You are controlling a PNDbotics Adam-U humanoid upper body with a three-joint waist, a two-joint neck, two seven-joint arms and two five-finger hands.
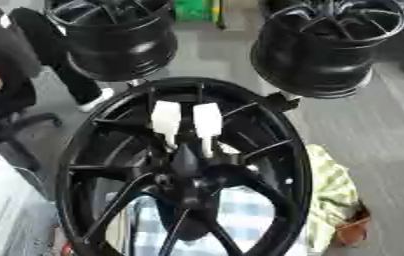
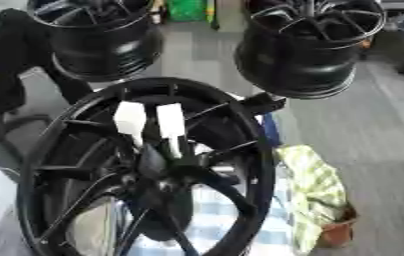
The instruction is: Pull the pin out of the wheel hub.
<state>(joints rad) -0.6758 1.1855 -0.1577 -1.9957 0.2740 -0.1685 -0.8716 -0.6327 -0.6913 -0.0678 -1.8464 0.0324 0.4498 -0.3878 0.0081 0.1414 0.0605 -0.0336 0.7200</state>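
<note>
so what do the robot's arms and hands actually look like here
Only one robot hand shows, and I can't tell which side it belongs to. It is black and blends into the black wheel, apart from two flat white rectangular fingertips. No cables, markings or silver joints can be made out, and the arm is lost among the spokes.

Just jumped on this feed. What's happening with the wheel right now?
A large black wheel hub stands upright close to the camera, over a checked cloth. Two white pieces sit side by side just above the hub centre and taper down toward it. I cannot tell whether they belong to the pin or to a robot hand, since no hand stands out against the black spokes. I cannot confirm that the pin is out. Two more black wheels stand behind.
</note>
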